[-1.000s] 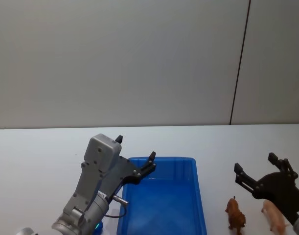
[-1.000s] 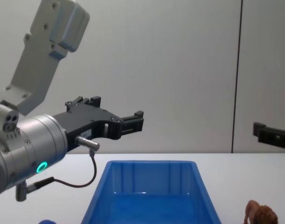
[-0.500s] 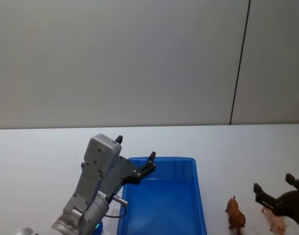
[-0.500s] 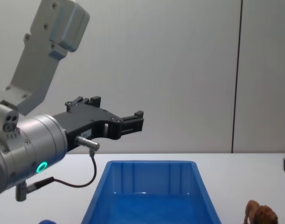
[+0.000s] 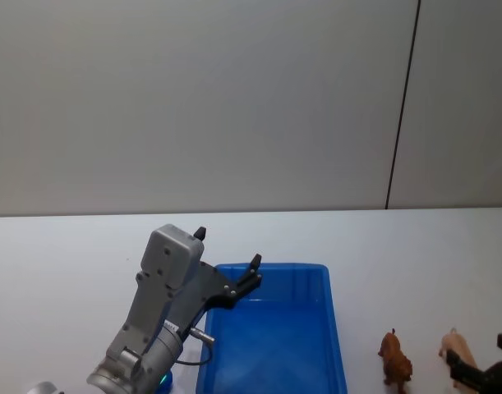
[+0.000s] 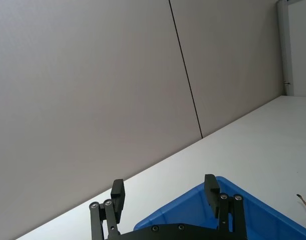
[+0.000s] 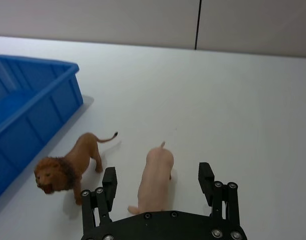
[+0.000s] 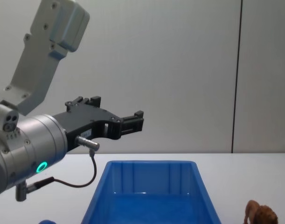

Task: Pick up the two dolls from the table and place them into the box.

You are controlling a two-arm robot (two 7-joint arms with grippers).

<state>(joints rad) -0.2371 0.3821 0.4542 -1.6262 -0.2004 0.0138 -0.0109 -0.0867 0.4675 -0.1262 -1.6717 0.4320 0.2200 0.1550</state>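
Two dolls stand on the white table (image 5: 415, 246) to the right of the blue box (image 5: 271, 268): a brown lion (image 5: 395, 359) nearer the box and a pale pink pig (image 5: 454, 343) beside it. My right gripper (image 5: 478, 351) is open at the pig's head. In the right wrist view its fingers (image 7: 109, 181) straddle the pig (image 7: 155, 175) without touching it, and the lion (image 7: 72, 162) stands just outside them, facing me. My left gripper (image 5: 227, 248) hangs open and empty above the box's far left rim, as in the chest view (image 8: 116, 107).
The box's inside (image 8: 151, 200) holds nothing. A small blue rounded object (image 8: 46, 222) sits on the table left of the box. A grey wall with a dark vertical seam (image 5: 402, 107) stands behind the table. Bare tabletop stretches beyond the dolls.
My right gripper has drawn back toward me and down, from past the pig to the pig's near side, and has left the chest view. The left arm and both dolls have not moved.
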